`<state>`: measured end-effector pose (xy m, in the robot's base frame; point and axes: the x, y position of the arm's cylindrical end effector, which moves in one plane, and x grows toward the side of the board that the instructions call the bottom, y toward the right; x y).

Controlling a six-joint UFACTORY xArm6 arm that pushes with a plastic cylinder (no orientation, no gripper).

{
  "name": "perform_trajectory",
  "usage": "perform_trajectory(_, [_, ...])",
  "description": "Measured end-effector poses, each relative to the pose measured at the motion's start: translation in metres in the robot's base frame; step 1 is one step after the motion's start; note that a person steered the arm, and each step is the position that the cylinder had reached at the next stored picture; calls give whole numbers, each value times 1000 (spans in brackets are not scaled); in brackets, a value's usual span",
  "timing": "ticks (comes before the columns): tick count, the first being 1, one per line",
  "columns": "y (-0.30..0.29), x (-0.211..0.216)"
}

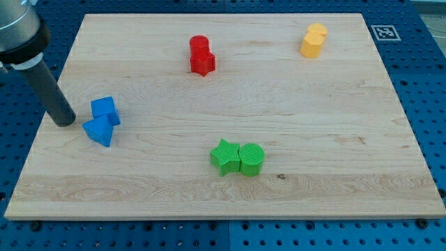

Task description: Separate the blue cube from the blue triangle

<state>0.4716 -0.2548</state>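
- My tip (65, 123): a bare rod with no fingers, on the board (223, 90) just left of two blue blocks.
- Blue cube (104, 109) touches blue triangle (99, 131) below it, at the view's left.
- Two red blocks (201, 55), two yellow (313, 40), two green (237, 157), each pair touching.

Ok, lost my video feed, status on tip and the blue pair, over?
My tip just left of both blues. Blue cube touching blue triangle, not separated. Nothing between tip and pair.

Bright, even, sharp light; blocks cast faint soft shadows, no glare.
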Motion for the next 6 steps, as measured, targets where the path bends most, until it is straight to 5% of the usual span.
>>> perform_trajectory(2, [116, -30])
perform_trajectory(5, [150, -88])
perform_trajectory(6, [208, -95])
